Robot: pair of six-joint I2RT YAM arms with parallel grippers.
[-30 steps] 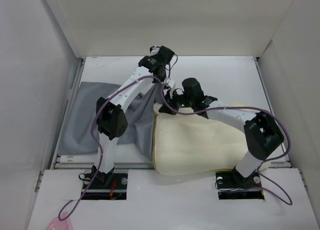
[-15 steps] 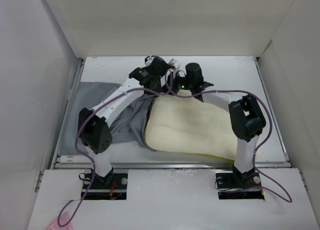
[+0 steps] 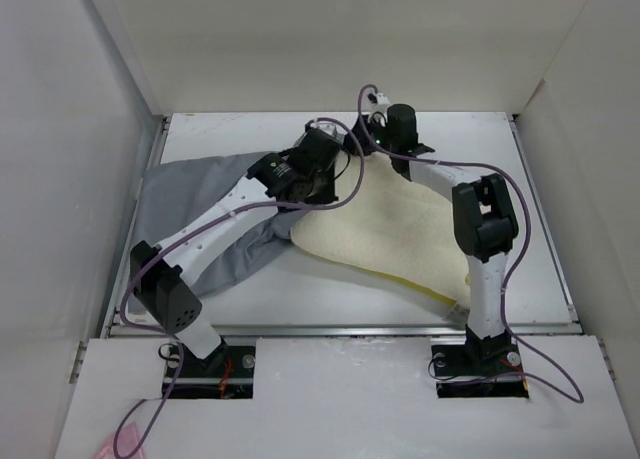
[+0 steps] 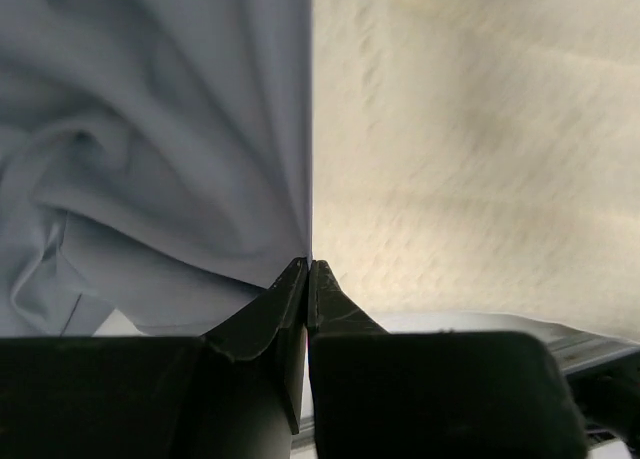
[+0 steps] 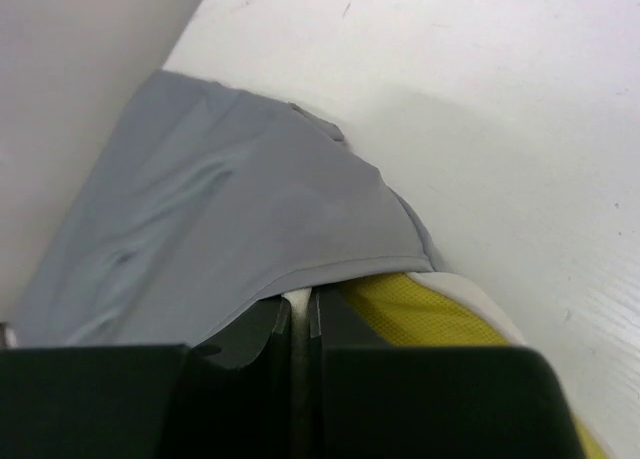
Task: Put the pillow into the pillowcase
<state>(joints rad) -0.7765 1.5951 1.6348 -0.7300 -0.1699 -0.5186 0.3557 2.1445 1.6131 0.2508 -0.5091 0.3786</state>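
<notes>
White desk [image 3: 480, 139] between white walls: the step in hand seems to be putting the pillowcase mouth over the pillow's end.
The pillow [image 3: 390, 229] lies mid-desk, and the grey pillowcase [image 3: 190, 194] is at its left, the hem lying over its yellow edge. The left tool [image 4: 308, 264] and the right tool [image 5: 300, 301] are both closed, the left pinching that hem and the right the pillow's corner under it. The next move probably calls for pulling the hem further along the pillow.

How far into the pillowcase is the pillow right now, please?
Mostly out: the pillow lies largely bare, only its far left corner tucked under the pillowcase hem.
</notes>
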